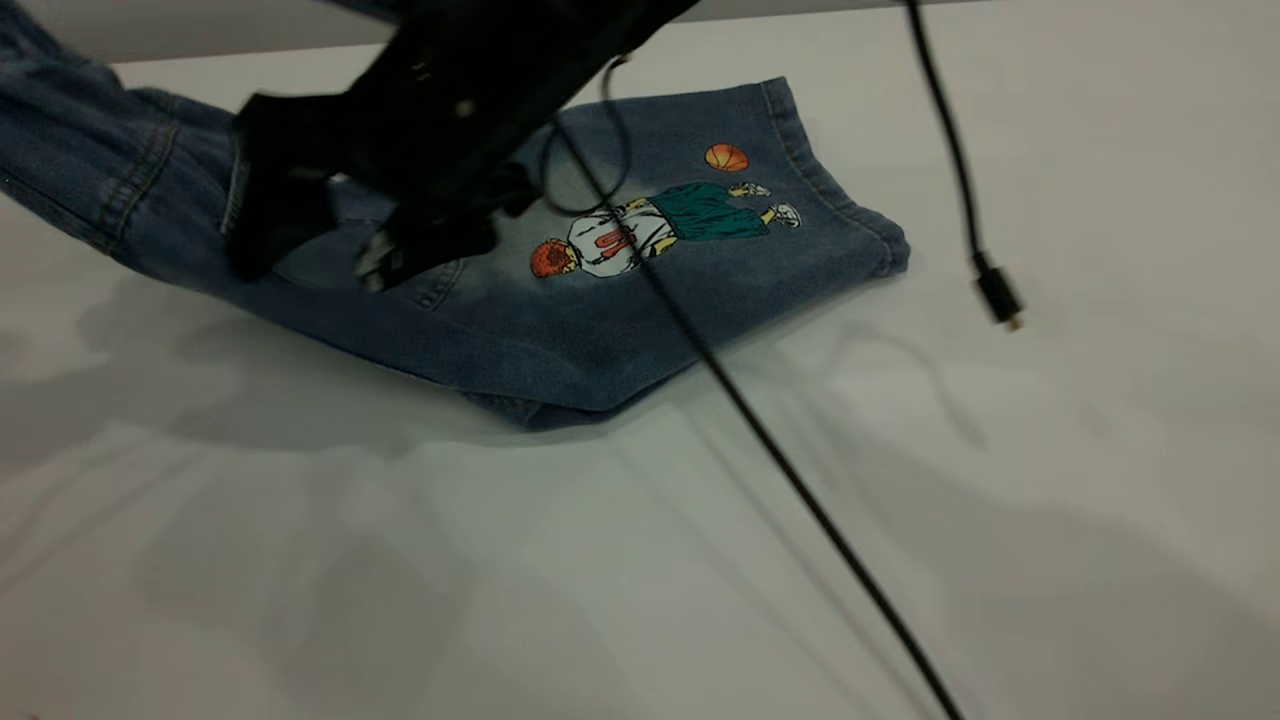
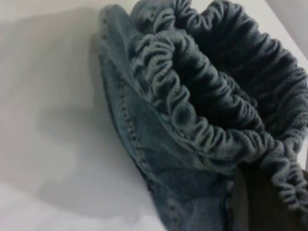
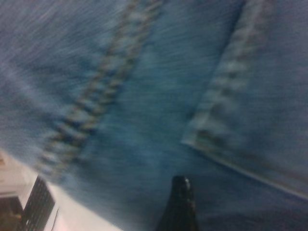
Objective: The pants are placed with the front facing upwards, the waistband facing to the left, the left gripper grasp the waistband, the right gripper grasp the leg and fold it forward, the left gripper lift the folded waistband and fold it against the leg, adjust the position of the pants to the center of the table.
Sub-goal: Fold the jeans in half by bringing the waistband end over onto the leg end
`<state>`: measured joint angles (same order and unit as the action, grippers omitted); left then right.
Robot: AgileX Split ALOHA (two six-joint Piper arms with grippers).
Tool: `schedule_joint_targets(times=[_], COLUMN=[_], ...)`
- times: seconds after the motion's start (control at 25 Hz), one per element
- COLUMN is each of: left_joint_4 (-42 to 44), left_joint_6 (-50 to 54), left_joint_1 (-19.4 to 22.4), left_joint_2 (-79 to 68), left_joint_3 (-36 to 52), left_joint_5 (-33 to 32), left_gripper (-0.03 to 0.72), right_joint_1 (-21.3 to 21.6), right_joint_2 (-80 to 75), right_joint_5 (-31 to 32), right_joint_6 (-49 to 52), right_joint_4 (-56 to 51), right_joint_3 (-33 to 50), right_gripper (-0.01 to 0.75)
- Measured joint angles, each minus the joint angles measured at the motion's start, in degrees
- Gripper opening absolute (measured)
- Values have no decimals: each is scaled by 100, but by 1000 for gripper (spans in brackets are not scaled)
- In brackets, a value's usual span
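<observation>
The pants (image 1: 560,300) lie folded under the right hand (image 1: 400,250).

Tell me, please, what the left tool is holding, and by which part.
The left tool holds the pants by the gathered waistband.

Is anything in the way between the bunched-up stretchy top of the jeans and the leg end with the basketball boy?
Yes. A gripper rests on the pants between the waistband and the printed leg. A black cable also crosses above the print. Otherwise nothing visible blocks the fold.
</observation>
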<state>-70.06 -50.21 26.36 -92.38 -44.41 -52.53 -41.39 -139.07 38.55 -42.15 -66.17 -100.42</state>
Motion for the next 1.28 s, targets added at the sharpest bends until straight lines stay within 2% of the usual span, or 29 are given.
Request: schedule_joint_targets(times=[0.4,0.52,0.68,0.84,1.0,1.16,1.28], left_joint_4=[11,237,772,881,881,876,847], left_joint_6=[161,353,688,769,751,751,748], left_joint_1=[-447,-441,-436,-431,-431,-431,-431], left_joint_2=[805,1009,1201,1207,1207,1207,1207], left_joint_3=[0,0,0,0,0,0,0], left_joint_5=[-34,-1,-10,31,70,100,7], left_gripper=[113,113,113,113,113,113,113], right_joint_1=[-382,-367,-130,234,523,657,670], right_joint_2=[-22,-39,-39,-39,-33,-28,-28], right_joint_5=[-38,-33,92,638,1540,2462,2704], right_joint_6=[-30,-35,19,158,-60,-619,-754], right_joint_4=[-303,-126,340,561,538,255,206], right_joint_3=[-5,-5,-5,-5,-5,-5,-5], right_gripper=[538,528,521,521,521,519,517])
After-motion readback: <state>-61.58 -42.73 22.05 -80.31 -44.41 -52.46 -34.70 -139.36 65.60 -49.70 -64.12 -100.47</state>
